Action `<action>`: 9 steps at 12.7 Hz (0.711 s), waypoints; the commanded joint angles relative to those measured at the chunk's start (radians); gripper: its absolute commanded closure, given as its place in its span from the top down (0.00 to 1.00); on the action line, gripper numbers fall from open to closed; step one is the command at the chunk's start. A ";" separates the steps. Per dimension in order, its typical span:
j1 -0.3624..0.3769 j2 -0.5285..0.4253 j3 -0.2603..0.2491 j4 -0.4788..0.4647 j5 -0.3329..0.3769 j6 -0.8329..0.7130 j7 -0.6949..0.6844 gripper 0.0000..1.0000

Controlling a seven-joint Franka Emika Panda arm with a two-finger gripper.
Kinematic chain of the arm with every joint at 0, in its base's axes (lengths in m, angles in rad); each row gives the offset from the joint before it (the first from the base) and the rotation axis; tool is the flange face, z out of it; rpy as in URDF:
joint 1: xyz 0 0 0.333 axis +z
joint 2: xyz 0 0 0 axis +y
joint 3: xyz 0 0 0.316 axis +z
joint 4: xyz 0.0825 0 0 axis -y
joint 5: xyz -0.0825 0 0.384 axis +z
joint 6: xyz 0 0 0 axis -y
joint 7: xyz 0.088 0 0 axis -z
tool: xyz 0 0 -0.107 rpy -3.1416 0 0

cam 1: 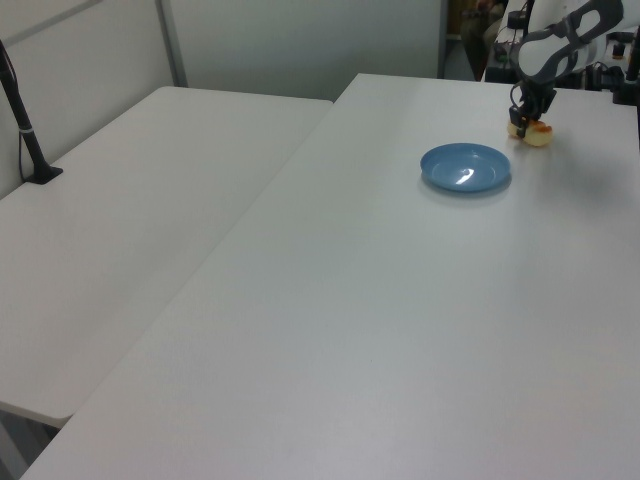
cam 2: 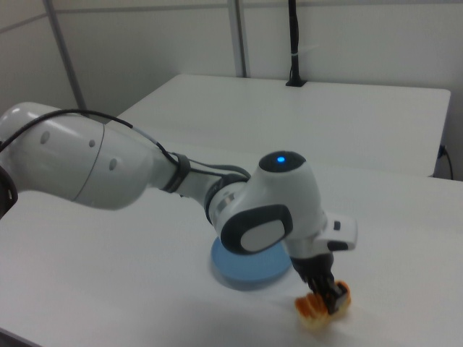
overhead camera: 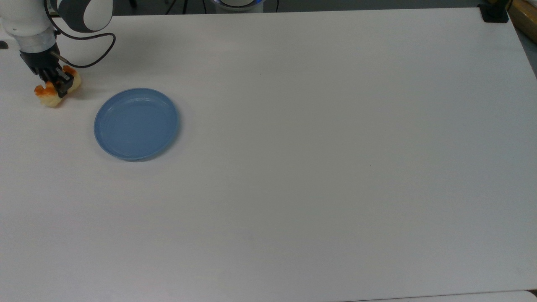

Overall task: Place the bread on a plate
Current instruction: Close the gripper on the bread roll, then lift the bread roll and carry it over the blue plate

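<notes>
The bread (overhead camera: 45,93), a small cream loaf with orange-brown bumps, sits near the far left of the white table (overhead camera: 335,167) in the top view. My gripper (overhead camera: 56,82) comes down on it from above and is shut on its middle, so the loaf looks pinched. The left view shows the bread (cam 1: 537,135) under the gripper (cam 1: 522,124) at the far right. In the right view the gripper (cam 2: 327,295) clamps the bread (cam 2: 312,309) near the bottom edge. The light blue plate (overhead camera: 136,123) lies to the top view's right of the bread, with nothing in it (cam 1: 465,167) (cam 2: 242,269).
A black clamp (overhead camera: 494,13) sits at the table's far right corner in the top view. A second white table with a black post (cam 1: 22,120) stands to the left view's left. The robot arm (cam 2: 108,170) reaches across above the plate in the right view.
</notes>
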State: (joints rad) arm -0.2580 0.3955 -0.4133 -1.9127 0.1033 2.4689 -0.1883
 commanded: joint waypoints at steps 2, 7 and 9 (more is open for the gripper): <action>0.092 -0.033 0.025 0.060 0.069 -0.064 0.105 0.36; 0.164 -0.046 0.105 0.123 0.067 -0.148 0.269 0.37; 0.189 -0.044 0.119 0.120 0.061 -0.154 0.294 0.38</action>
State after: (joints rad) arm -0.0965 0.3727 -0.3157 -1.7849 0.1550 2.3507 0.0625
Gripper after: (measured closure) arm 0.626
